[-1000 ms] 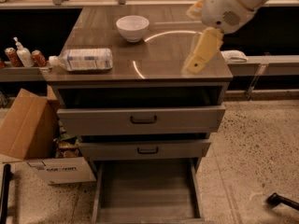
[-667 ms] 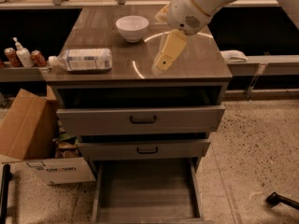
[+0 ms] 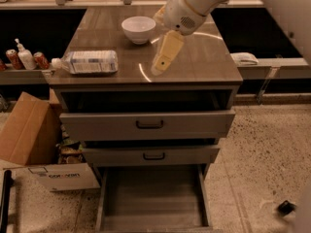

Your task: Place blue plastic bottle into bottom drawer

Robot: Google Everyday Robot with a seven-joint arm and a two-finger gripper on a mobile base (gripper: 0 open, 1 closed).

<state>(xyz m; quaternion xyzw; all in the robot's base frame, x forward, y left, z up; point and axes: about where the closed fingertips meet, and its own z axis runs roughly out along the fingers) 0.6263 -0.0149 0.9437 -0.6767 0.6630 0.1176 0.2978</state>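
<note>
The blue plastic bottle [image 3: 89,62] lies on its side at the left front corner of the cabinet top [image 3: 204,57], cap pointing left. The bottom drawer [image 3: 153,198] is pulled out at floor level, a shallow grey tray with nothing in it. My gripper [image 3: 159,68] hangs over the middle of the cabinet top, to the right of the bottle and apart from it. It holds nothing.
A white bowl [image 3: 138,29] stands at the back of the top. Two upper drawers with black handles [image 3: 149,124] stand slightly open. A cardboard box [image 3: 29,135] sits on the floor at left. Cans and a white pump bottle [image 3: 24,56] stand on a left shelf.
My arm has swung left across the cabinet top, bringing the gripper from the right side to the middle, closer to the bottle. The bottle has not moved.
</note>
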